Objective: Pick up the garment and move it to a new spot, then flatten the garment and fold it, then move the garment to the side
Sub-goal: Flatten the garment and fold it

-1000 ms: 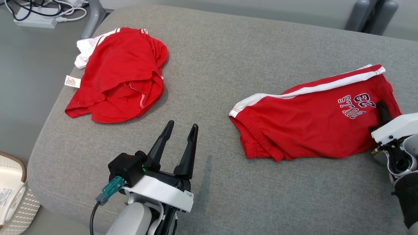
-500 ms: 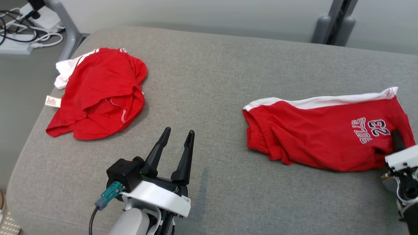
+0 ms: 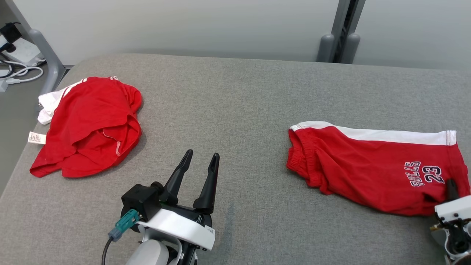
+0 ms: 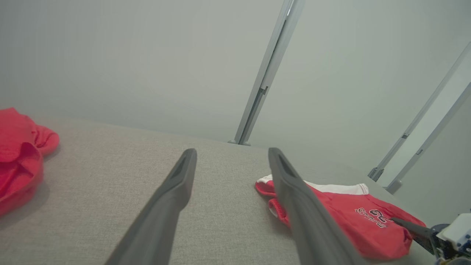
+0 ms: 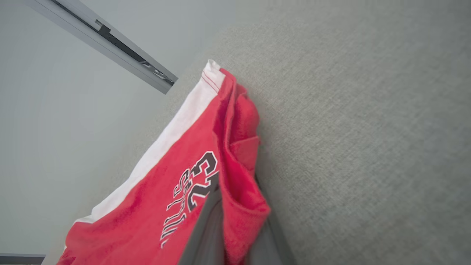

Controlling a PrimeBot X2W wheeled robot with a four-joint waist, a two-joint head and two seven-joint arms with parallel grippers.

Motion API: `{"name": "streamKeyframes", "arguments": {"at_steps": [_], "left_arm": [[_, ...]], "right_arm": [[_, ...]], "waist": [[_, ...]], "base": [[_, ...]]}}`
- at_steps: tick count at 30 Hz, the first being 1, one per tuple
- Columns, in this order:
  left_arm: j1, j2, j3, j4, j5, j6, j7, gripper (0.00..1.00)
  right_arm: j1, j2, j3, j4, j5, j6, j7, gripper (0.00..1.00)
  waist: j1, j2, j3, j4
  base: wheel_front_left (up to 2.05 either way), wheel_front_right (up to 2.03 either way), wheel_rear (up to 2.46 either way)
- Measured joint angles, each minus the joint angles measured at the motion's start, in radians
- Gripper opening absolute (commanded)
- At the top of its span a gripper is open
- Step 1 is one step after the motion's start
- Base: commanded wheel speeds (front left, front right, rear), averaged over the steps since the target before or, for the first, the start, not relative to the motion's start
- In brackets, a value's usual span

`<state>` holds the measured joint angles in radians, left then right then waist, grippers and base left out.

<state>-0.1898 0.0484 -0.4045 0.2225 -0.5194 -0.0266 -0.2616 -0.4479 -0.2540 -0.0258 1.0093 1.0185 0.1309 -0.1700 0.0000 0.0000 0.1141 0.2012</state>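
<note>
1. The red shorts (image 3: 368,173) (white side stripe, "23" printed near one hem) lie spread on the right part of the grey padded surface (image 3: 239,110), towards its front edge.
2. The right hand (image 3: 452,187), at the surface's front right corner, is clenched on the hem of the shorts; red cloth is pinched between its two dark fingers.
3. The left hand (image 3: 202,153) hovers over the surface's front middle, its fingers apart and holding nothing.
4. A second red garment (image 3: 88,125) lies crumpled at the surface's left end, with its white label (image 3: 36,137) at the edge.
</note>
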Motion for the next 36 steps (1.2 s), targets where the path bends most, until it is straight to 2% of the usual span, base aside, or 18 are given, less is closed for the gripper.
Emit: {"name": "streamKeyframes", "arguments": {"at_steps": [9, 15, 19, 27, 36], "left_arm": [[0.002, 0.0, -0.005, 0.011, -0.002, -0.002, 0.0, 1.0], [0.018, 0.0, -0.005, 0.015, -0.009, -0.002, 0.0, 1.0], [0.018, 0.0, -0.008, 0.016, -0.011, -0.002, 0.0, 1.0], [0.018, 0.0, -0.012, 0.016, -0.022, -0.001, 0.0, 1.0], [0.018, 0.0, -0.016, 0.016, -0.027, 0.0, 0.0, 1.0]], "right_arm": [[-0.031, 0.05, 0.083, -0.16, -0.009, 0.0, -0.046, 0.0], [-0.028, 0.092, 0.19, -0.324, -0.005, 0.0, -0.049, 0.0], [-0.017, 0.118, 0.263, -0.387, -0.005, 0.0, -0.026, 0.0], [-0.007, 0.149, 0.356, -0.349, -0.039, 0.0, -0.002, 0.0], [-0.039, 0.171, 0.387, -0.247, -0.03, 0.0, -0.021, 0.0]], "waist": [[0.0, 0.0, -0.022, 0.004], [0.0, 0.0, -0.03, 0.023], [0.0, 0.0, -0.029, 0.04], [0.0, 0.0, -0.027, 0.076], [0.0, 0.0, -0.013, 0.104]], "base": [[0.0, 0.0, 0.0], [0.0, 0.0, 0.0], [0.0, 0.0, 0.0], [0.0, 0.0, 0.0], [0.0, 0.0, 0.0]]}}
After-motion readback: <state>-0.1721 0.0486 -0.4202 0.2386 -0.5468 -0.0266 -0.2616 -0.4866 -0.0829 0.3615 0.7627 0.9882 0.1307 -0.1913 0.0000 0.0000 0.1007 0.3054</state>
